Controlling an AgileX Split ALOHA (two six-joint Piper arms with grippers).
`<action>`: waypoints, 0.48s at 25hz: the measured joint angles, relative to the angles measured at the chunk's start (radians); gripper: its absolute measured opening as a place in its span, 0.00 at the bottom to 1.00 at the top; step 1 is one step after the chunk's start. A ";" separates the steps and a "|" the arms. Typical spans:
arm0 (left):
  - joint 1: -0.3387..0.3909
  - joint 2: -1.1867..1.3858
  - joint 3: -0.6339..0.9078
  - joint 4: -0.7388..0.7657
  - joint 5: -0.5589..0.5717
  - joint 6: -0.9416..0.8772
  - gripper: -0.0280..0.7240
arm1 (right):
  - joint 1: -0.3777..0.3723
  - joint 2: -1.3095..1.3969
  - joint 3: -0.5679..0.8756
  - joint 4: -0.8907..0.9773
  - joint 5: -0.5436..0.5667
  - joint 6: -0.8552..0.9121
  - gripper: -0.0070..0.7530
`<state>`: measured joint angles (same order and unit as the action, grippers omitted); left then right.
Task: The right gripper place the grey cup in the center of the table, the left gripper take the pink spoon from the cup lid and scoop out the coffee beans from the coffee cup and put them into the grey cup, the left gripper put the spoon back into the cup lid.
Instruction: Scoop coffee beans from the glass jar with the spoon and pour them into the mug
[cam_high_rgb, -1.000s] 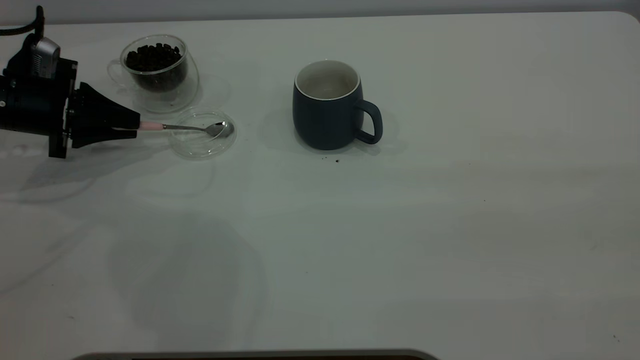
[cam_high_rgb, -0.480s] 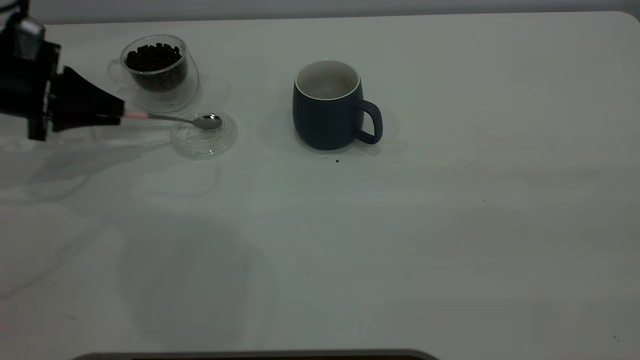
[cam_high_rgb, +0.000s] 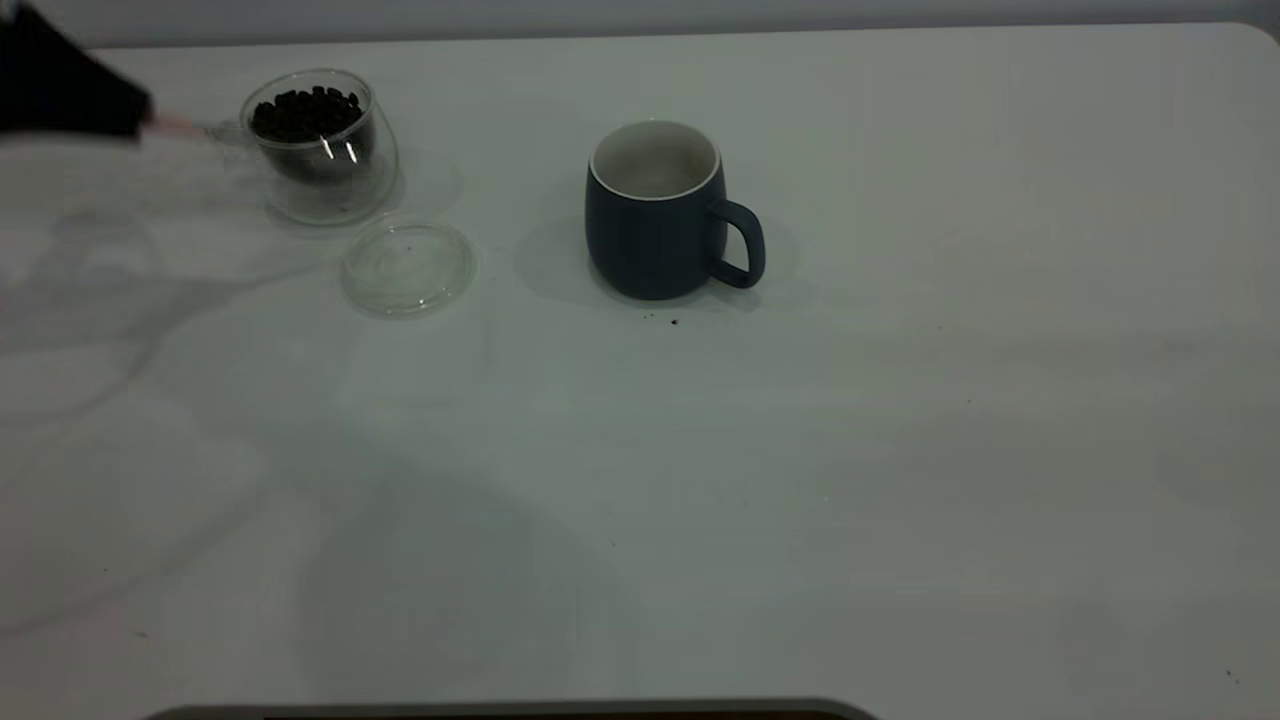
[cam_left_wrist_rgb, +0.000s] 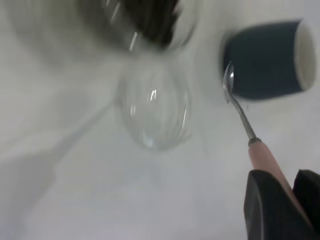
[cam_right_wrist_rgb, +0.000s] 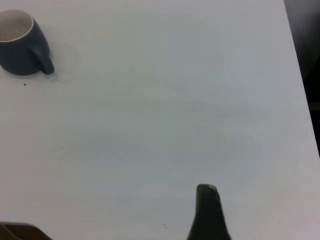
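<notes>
At the far left edge of the exterior view, the left hand (cam_high_rgb: 140, 122) hangs above the white worktop (cam_high_rgb: 800, 480), its black fingers (cam_left_wrist_rgb: 270, 210) closed on the pale pink handle of the pink spoon (cam_left_wrist_rgb: 242, 117); in the wrist view the thin metal neck and silver bowl reach out clear of the fingertips, and in the blurred exterior view the spoon appears to point toward the coffee cup (cam_high_rgb: 320, 145), though whether its bowl touches the glass cannot be made out. The clear double-walled coffee cup stands upright near the back left of the worktop, heaped with dark coffee beans (cam_high_rgb: 305, 112). Just in front of it and slightly to the right, the round glass cup lid (cam_high_rgb: 408, 267) lies flat, with nothing on it. Farther right, well apart from the lid, the grey cup (cam_high_rgb: 655, 210) stands upright, handle turned right, a few dark specks (cam_high_rgb: 672, 322) at its foot. The right hand (cam_right_wrist_rgb: 208, 212) shows only as one dark finger in its own wrist view, over bare worktop well away from the grey cup; its opening cannot be told.
</notes>
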<state>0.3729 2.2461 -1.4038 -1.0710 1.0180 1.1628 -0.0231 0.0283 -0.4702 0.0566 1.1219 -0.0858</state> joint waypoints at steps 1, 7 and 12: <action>0.000 -0.035 0.000 -0.003 -0.019 0.016 0.21 | 0.000 0.000 0.000 0.000 0.000 0.000 0.79; 0.000 -0.116 0.000 -0.007 -0.186 0.091 0.21 | 0.000 0.000 0.000 0.000 0.000 0.000 0.79; 0.000 -0.085 0.001 -0.022 -0.258 0.159 0.21 | 0.000 0.000 0.000 0.000 0.000 0.000 0.79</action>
<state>0.3729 2.1611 -1.4027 -1.0934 0.7596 1.3215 -0.0231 0.0283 -0.4702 0.0566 1.1219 -0.0858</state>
